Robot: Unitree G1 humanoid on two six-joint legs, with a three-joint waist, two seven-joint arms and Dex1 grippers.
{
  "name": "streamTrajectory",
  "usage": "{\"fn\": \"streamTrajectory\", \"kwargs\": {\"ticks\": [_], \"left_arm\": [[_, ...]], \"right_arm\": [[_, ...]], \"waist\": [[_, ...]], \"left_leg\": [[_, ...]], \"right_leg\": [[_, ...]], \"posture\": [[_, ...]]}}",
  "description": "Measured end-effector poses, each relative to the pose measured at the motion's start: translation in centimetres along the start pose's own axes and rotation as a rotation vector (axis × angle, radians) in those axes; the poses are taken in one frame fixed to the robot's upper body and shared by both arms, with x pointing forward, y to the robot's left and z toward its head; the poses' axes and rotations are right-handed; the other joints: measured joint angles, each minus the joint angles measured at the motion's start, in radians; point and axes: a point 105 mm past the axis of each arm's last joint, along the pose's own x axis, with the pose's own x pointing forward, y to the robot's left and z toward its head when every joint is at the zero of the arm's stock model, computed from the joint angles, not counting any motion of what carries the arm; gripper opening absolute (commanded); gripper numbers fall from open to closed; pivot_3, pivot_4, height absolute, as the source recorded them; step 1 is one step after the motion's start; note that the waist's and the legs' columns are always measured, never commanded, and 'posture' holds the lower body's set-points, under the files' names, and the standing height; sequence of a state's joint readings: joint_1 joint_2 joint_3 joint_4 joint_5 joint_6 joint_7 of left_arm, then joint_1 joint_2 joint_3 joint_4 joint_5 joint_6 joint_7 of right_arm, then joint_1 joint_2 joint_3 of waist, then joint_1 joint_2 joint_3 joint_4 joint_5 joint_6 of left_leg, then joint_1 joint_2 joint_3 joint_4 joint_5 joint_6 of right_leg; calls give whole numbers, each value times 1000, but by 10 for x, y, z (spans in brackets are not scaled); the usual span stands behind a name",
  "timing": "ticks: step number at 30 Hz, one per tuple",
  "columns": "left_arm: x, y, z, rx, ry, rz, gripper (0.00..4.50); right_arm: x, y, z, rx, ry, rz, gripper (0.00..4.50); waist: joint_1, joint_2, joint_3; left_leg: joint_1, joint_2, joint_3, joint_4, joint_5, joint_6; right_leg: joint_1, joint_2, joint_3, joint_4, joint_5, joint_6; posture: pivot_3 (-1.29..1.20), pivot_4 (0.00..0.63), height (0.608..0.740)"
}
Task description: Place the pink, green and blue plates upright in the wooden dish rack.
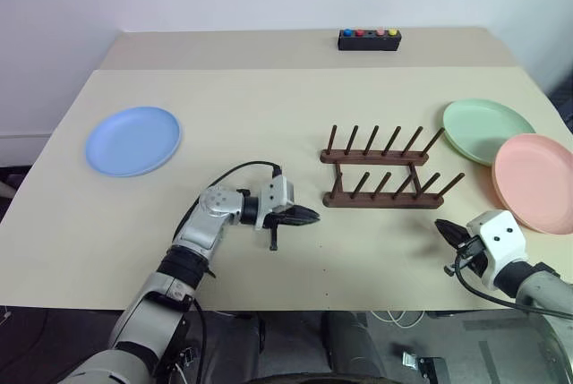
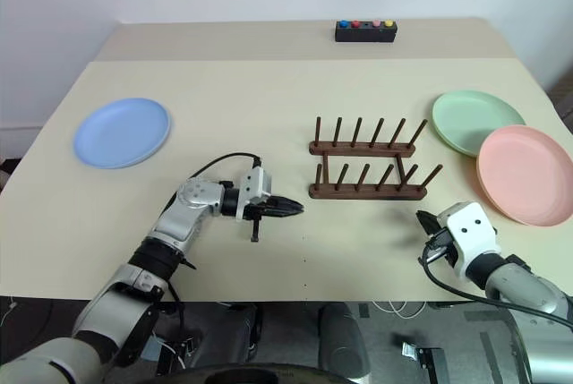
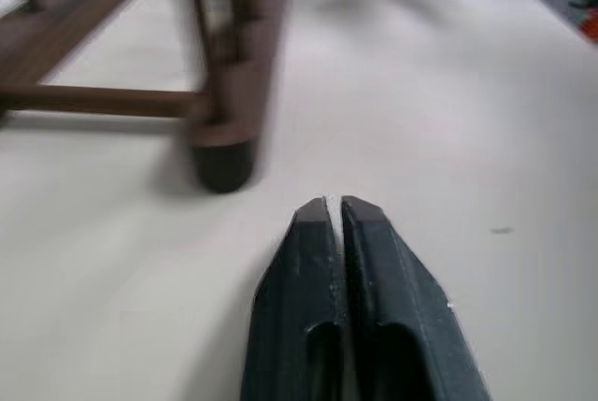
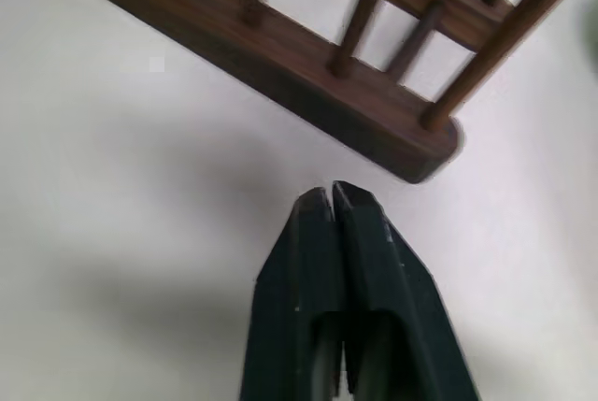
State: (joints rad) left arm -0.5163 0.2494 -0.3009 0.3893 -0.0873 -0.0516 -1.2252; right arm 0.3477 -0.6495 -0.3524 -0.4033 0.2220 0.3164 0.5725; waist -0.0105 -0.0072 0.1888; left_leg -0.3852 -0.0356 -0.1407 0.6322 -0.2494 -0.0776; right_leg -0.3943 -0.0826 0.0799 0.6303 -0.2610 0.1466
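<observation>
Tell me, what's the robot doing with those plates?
Nothing is in its grip yet. Both pincers are shut and empty: the left pincer sits just left of the rack, and the right pincer sits near the rack's right end. The rack holds no plates. The blue plate lies flat far off on the left of the table. The green plate and the pink plate lie flat on the right, the pink one overlapping the green one's edge.
</observation>
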Motion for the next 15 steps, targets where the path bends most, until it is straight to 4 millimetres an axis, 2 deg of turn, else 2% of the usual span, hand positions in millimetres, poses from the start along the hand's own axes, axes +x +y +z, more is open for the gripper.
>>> {"fn": "streamTrajectory", "kwargs": {"ticks": [4, 8, 15], "left_arm": [[12, -6, 4, 0, 20, -5, 30], [22, -6, 5, 3, 42, 21, 30], [34, -1, 9, -8, 28, 80, 30]], "right_arm": [[10, -5, -1, -11, 23, -25, 0], [20, -15, -4, -16, 48, -58, 0], [31, -19, -8, -20, 68, -63, 0]], "waist": [[0, 0, 0], [0, 0, 0], [0, 0, 0]], "left_leg": [[1, 0, 0, 0, 0, 0], [1, 0, 0, 0, 0, 0], [2, 0, 0, 1, 0, 0]], "right_leg": [[1, 0, 0, 0, 0, 0], [1, 0, 0, 0, 0, 0], [3, 0, 0, 0, 0, 0]], "posture": [[0, 150, 740], [0, 150, 740], [0, 150, 740]]}}
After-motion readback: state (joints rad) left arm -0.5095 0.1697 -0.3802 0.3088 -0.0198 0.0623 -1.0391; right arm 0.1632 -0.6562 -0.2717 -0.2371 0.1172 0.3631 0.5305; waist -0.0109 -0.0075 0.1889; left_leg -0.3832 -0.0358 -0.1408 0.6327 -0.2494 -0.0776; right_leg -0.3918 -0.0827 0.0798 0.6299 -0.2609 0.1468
